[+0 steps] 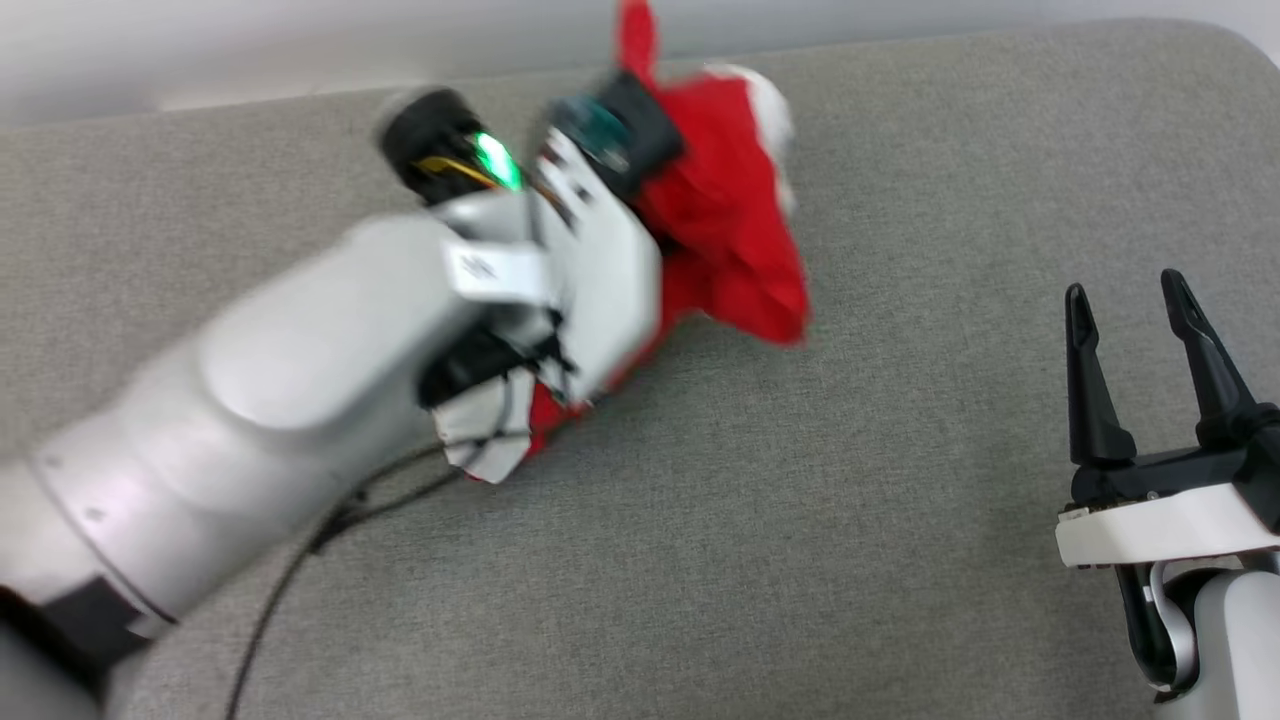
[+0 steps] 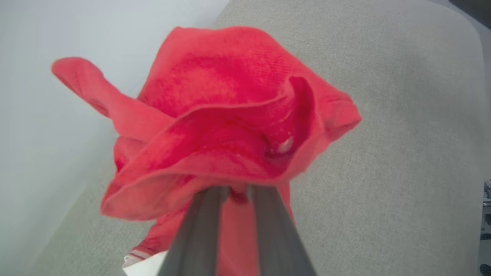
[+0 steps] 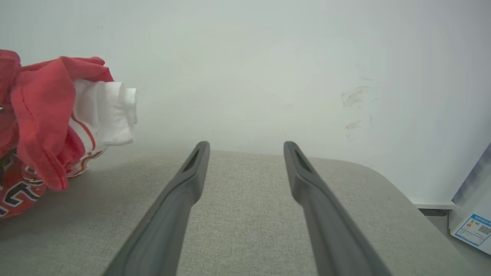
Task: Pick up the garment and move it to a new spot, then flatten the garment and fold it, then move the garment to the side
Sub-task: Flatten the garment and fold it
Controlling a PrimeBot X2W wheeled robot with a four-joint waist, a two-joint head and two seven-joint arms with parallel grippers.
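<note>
left gripper [image 2: 236, 188] pinching garment [image 2: 230, 96], bunched at its fingertips — right gripper [image 1: 1124, 285] spread, well apart

No full word is legible. Black, white-outlined lettering [image 3: 15, 193] on the garment [image 3: 42, 111], left side: cut off by folds. Blue-and-white label [image 3: 474, 229] with QR code on pale panel [image 3: 470, 195], far right: print too small.

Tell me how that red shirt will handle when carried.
Probably floppy: the garment bunches in loose folds around the left gripper, shut on a pinch of cloth. Likely light, since that one pinch lifts most of it. It may drag rather than slide: its lower end seems to rest on the textured grey surface.
</note>
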